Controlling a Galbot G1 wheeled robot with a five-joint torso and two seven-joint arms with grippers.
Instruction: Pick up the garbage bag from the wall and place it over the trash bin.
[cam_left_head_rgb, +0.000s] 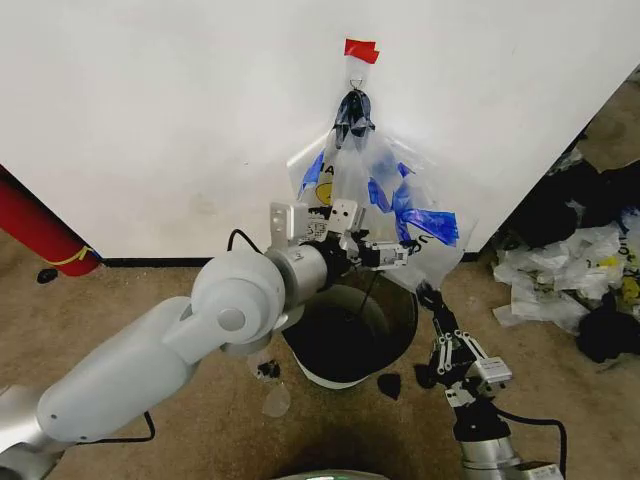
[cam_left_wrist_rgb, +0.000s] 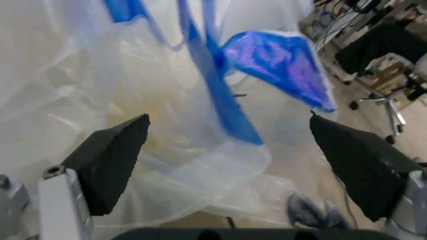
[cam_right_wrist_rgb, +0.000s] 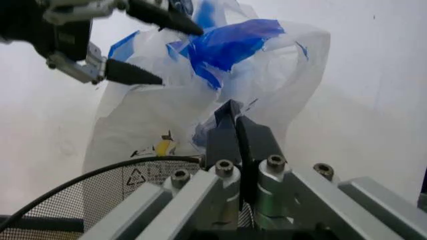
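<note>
The garbage bag (cam_left_head_rgb: 375, 185) hangs from a hook on the white wall (cam_left_head_rgb: 150, 120), its translucent film patched with blue tape and a bit of yellow print showing. My left gripper (cam_left_head_rgb: 400, 250) is open at the bag's lower front, and its black fingers (cam_left_wrist_rgb: 110, 160) straddle the crumpled film (cam_left_wrist_rgb: 200, 150) without closing on it. The trash bin (cam_left_head_rgb: 350, 335) stands on the floor right below. My right gripper (cam_left_head_rgb: 430, 295) is shut, its tips (cam_right_wrist_rgb: 230, 112) at the bag's lower right corner (cam_right_wrist_rgb: 280, 75); I cannot tell whether film is pinched. The left gripper (cam_right_wrist_rgb: 180, 55) also shows open there, above the bin's rim (cam_right_wrist_rgb: 80, 177).
A red cylinder (cam_left_head_rgb: 40, 230) leans at the left by the black baseboard (cam_left_head_rgb: 150, 262). A heap of white and black bags (cam_left_head_rgb: 575, 280) lies on the floor at the right. A small black wad (cam_left_head_rgb: 390, 385) lies in front of the bin. Red tape (cam_left_head_rgb: 360, 50) holds the hook.
</note>
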